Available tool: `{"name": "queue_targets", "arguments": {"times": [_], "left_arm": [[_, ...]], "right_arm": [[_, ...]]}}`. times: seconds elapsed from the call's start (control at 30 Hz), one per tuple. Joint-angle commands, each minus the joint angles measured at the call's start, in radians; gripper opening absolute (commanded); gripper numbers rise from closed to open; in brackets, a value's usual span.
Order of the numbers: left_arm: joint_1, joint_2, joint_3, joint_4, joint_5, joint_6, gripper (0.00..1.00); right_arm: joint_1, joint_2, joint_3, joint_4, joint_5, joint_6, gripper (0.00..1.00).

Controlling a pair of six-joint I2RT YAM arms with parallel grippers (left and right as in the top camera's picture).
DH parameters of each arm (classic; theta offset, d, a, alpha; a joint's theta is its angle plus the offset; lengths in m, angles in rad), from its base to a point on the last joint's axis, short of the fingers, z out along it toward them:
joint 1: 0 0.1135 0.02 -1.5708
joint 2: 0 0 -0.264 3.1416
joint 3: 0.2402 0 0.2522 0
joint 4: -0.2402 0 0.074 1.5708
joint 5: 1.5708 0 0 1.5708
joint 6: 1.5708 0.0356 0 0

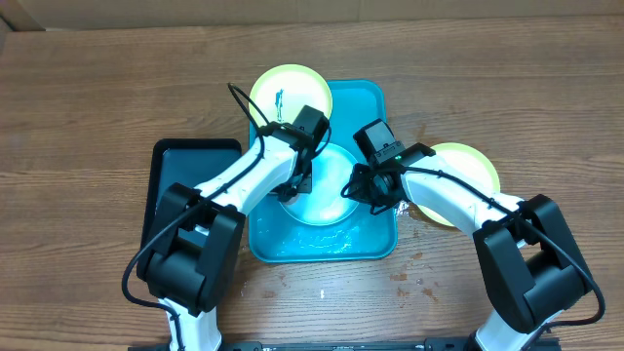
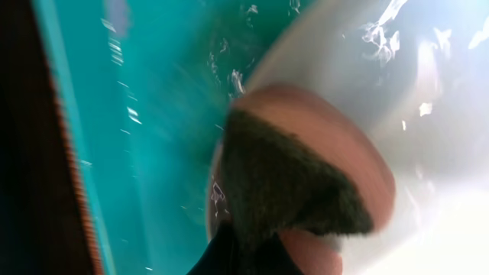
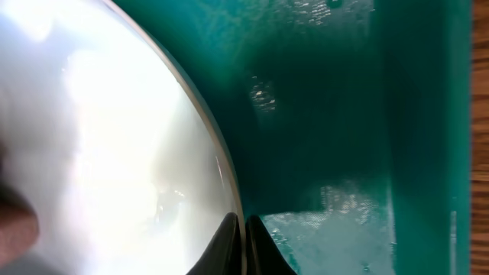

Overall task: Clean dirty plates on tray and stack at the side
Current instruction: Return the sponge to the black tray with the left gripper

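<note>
Overhead shows your left gripper (image 1: 295, 187) clenched on a sponge (image 2: 306, 176) pressed to the light blue plate (image 1: 322, 202) in the turquoise tray (image 1: 358, 110), while your right gripper (image 1: 351, 190) pinches that plate's right rim. The far yellow-green plate (image 1: 291, 93) overlaps the tray's far-left corner, and the right yellow-green plate (image 1: 468, 166) lies on the table (image 1: 97, 97)

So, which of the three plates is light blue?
The plate in the middle of the tray; the back plate and the right-hand plate have yellow-green rims.

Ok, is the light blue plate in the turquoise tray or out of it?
In. Overhead, the light blue plate lies within the tray rim; the right wrist view shows tray floor beside it.
</note>
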Motion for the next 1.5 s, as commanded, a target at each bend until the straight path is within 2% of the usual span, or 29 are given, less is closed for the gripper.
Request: {"name": "queue_targets", "arguments": {"times": [0.0,0.1,0.27,0.4,0.53,0.7,0.77,0.9,1.07,1.17,1.2,1.3,1.33,1.47], "left_arm": [[0.060,0.031,0.027,-0.041,-0.187,-0.010,0.04],[0.059,0.031,0.095,-0.089,-0.119,-0.011,0.04],[0.071,0.021,0.258,-0.203,0.073,-0.010,0.04],[0.099,-0.015,0.397,-0.333,0.147,-0.010,0.04],[0.136,-0.085,0.467,-0.459,0.103,-0.002,0.04],[0.201,-0.157,0.466,-0.564,-0.087,-0.046,0.04],[0.231,-0.156,0.452,-0.598,-0.122,-0.069,0.04],[0.291,-0.155,0.326,-0.554,-0.121,-0.093,0.04],[0.372,-0.155,0.058,-0.294,-0.113,-0.051,0.04],[0.420,-0.155,-0.066,-0.155,-0.039,0.018,0.04],[0.435,-0.155,-0.085,-0.130,0.000,0.045,0.08],[0.476,-0.156,-0.098,-0.114,0.084,0.089,0.45],[0.488,-0.157,-0.091,-0.121,0.106,0.099,0.50],[0.529,-0.185,-0.037,-0.175,0.200,0.134,0.52]], "right_arm": [[-0.023,0.004,0.002,-0.027,0.097,-0.026,0.04],[-0.023,0.004,0.002,-0.037,0.097,-0.027,0.04],[-0.023,0.004,0.002,-0.043,0.097,-0.052,0.04],[-0.023,0.004,0.002,-0.055,0.095,-0.066,0.04],[-0.023,0.004,0.002,-0.076,0.095,-0.146,0.04],[-0.023,0.004,0.002,-0.100,0.096,-0.241,0.04],[-0.023,0.004,0.002,-0.103,0.096,-0.251,0.04],[-0.023,0.004,0.002,-0.106,0.095,-0.254,0.04],[-0.023,0.004,0.002,-0.107,0.095,-0.254,0.04],[-0.023,0.004,0.002,-0.106,0.096,-0.254,0.04],[-0.023,0.004,0.002,-0.106,0.096,-0.254,0.04],[-0.023,0.004,0.002,-0.103,0.095,-0.254,0.04],[-0.023,0.004,0.002,-0.103,0.095,-0.254,0.04],[-0.023,0.004,0.003,-0.106,0.091,-0.254,0.04]]}}
